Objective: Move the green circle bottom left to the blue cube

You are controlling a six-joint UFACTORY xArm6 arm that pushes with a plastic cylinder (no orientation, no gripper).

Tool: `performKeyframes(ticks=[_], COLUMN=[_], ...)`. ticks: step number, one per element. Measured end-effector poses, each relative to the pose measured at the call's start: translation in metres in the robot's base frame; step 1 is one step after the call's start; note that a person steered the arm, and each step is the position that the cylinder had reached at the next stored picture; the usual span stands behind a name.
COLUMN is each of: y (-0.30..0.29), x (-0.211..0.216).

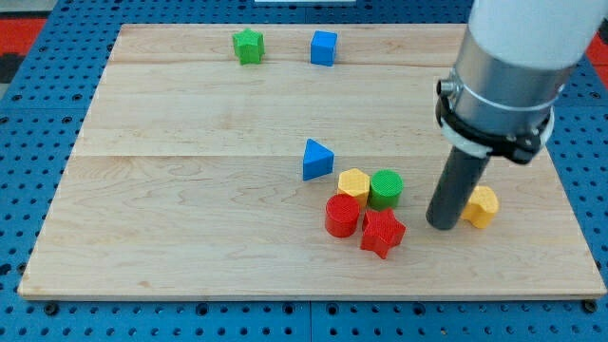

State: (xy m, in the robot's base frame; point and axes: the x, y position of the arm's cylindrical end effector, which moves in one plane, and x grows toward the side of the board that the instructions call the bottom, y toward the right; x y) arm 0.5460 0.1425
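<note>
The green circle (pixel 387 188) stands on the wooden board (pixel 190 209) right of centre, touching a yellow hexagon block (pixel 353 182) on its left. The blue cube (pixel 324 47) sits near the view's top, far above it. My tip (pixel 441 225) is down on the board to the right of the green circle and slightly below it, a small gap apart. It stands just left of a yellow block (pixel 483 206).
A red cylinder (pixel 342 216) and a red star (pixel 382 233) lie just below the green circle. A blue triangle (pixel 317 160) sits to the upper left of the cluster. A green star (pixel 249 46) sits left of the blue cube.
</note>
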Motion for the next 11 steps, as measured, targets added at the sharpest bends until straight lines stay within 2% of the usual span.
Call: performKeyframes(ticks=[1,4,6,7,9,10,11], y=[-0.032,-0.092,-0.093,-0.141,-0.18,-0.286,-0.243], x=[-0.004,-0.088,-0.174,-0.194,-0.206,-0.206,-0.232])
